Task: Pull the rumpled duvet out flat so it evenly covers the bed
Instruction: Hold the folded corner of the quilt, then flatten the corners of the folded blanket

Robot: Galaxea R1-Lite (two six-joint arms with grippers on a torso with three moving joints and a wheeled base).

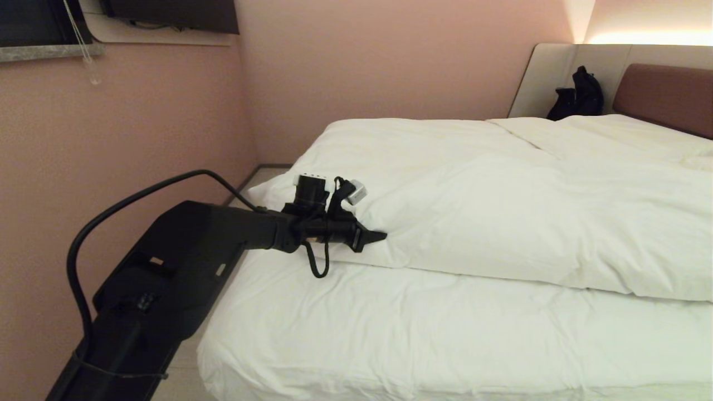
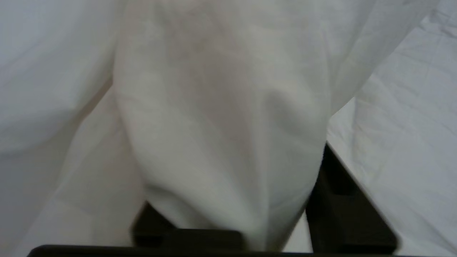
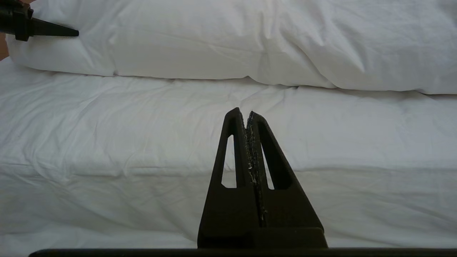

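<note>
We are reaching our left gripper across the near left part of the bed, and its tips are pressing into the folded front edge of the duvet. In the left wrist view a thick fold of the duvet is filling the space between the two dark fingers, so the gripper is clamping on the duvet. The duvet itself is lying bunched over the far half of the bed, its puffy near edge running across the mattress from the left side toward the right, and it is leaving the near strip of white sheet uncovered. At the far right the duvet is reaching up toward the reddish-brown headboard, and a black bag is sitting against the beige panel beside it.

We are holding our right gripper outside the head view, low in front of the bed's near edge, with its two fingers pressed together and gripping nothing. From that wrist view we are seeing the sheet ahead, the duvet's rolled edge beyond it, and the tip of the left gripper touching that edge.
</note>
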